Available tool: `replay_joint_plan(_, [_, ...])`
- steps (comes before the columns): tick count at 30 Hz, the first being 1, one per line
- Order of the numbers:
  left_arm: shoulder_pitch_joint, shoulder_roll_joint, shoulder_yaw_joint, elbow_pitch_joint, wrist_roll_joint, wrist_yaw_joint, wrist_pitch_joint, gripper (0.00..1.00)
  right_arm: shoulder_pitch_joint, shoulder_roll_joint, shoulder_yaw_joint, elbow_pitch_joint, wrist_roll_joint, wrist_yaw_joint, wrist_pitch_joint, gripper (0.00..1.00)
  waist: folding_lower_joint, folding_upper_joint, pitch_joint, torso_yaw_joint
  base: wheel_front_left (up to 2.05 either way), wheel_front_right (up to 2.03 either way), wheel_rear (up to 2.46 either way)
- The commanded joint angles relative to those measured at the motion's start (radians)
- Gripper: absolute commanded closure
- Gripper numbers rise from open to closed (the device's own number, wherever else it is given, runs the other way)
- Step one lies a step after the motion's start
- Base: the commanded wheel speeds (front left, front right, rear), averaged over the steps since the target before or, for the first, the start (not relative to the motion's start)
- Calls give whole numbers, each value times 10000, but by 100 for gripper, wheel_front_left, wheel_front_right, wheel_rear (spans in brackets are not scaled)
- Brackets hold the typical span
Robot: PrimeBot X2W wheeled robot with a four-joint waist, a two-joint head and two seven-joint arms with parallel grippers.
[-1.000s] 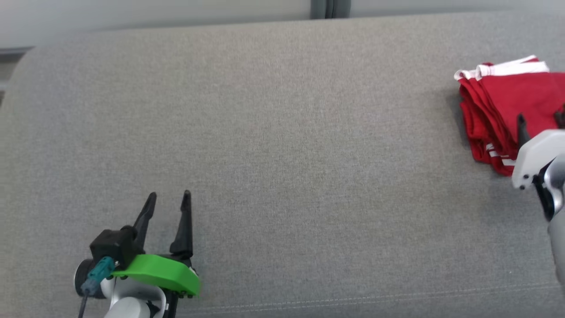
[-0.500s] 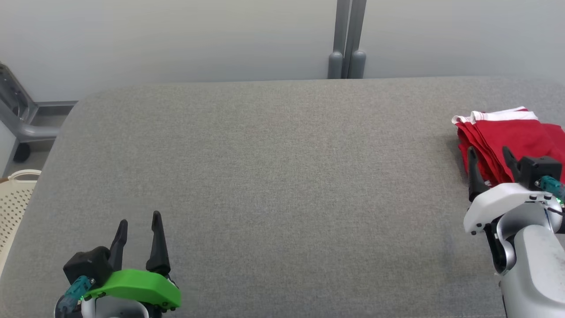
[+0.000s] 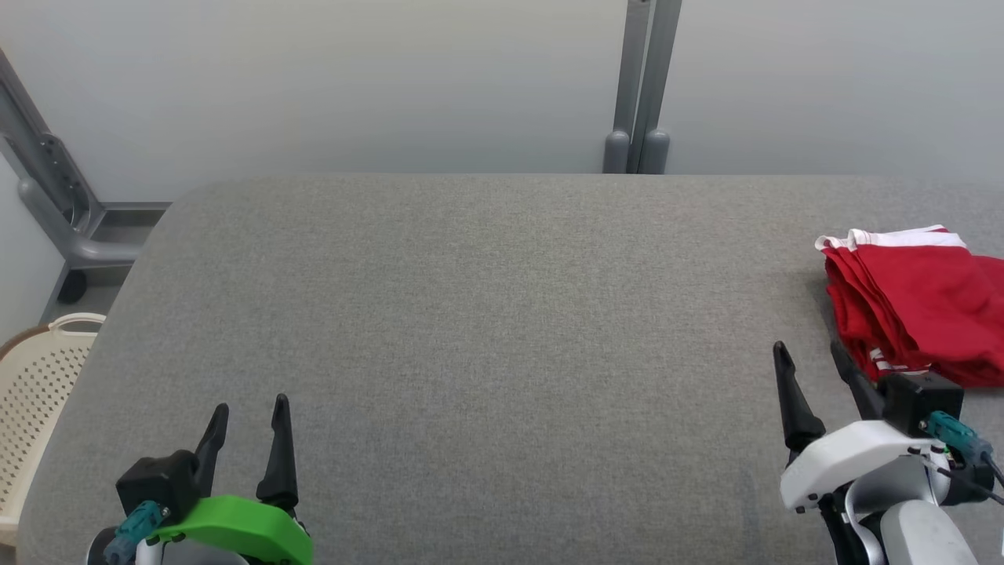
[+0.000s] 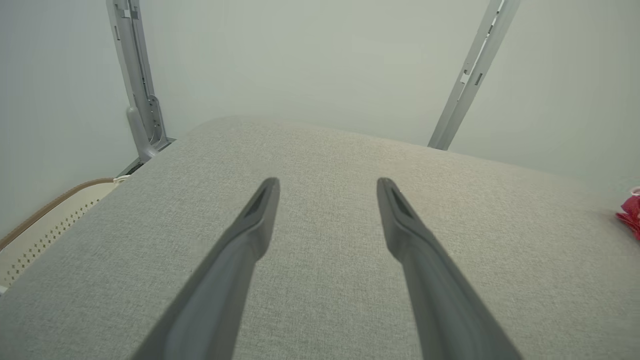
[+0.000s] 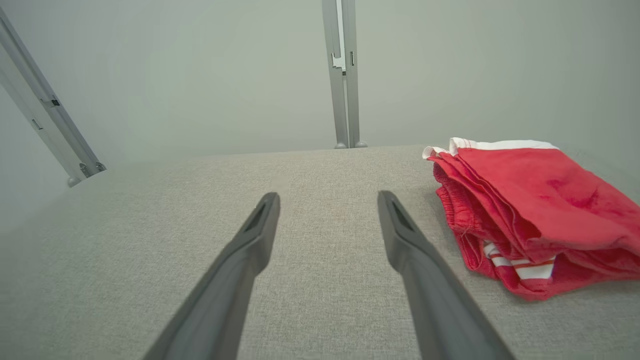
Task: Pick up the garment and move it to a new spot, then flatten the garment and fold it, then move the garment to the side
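L gripper [image 3: 251,404] sits lower left in head view, fingers spread apart and holding nothing, grey padded surface [image 3: 486,314] under and ahead of the tips. R gripper [image 3: 808,347] sits lower right, fingers also spread wide, holding nothing. The garment [image 3: 918,306], red w/ white trim and folded into a stacked bundle, lies on the surface just past the R fingertips and off to their right. R wrist view shows it beside the right finger, not btw the two, w/ a gap. In head view that finger's tip overlaps the bundle's near edge; prob. just overlap, hard to tell. It is well apart from the L fingers, far to their right. Cream perforated basket [image 3: 39,377] sits off the surface edge, left of the L fingers. Farther back: upright posts [image 3: 643,86] beyond the gap btw both grippers, angled frame [image 3: 55,204] far left, pale wall [image 3: 392,78] behind.
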Motion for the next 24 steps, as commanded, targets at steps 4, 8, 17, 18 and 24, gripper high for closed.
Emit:
replay_joint_plan(4, [267,9,68,100,-106,-218,-292,0,717,85,35,-645,267,-13,46,0,0,0,-81,-32,0,0,0])
replay_joint_plan(8, [444,-141,258,274,-258,-252,-537,0,1179,112,-22,-914,391,-13,109,0,0,0,-139,-27,0,0,0])
replay_joint_plan(17, [730,-303,582,745,-357,-288,-779,0,1427,123,291,-286,776,-10,-191,0,0,0,-138,-9,0,0,0])
replay_joint_plan(18, [747,-304,603,765,-347,-264,-789,0,1399,123,334,-202,784,-10,-222,0,0,0,-130,21,0,0,0])
replay_joint_plan(24, [761,-286,656,970,-353,-348,-793,0,1221,121,496,109,782,-10,-375,0,0,0,-82,158,0,0,0])
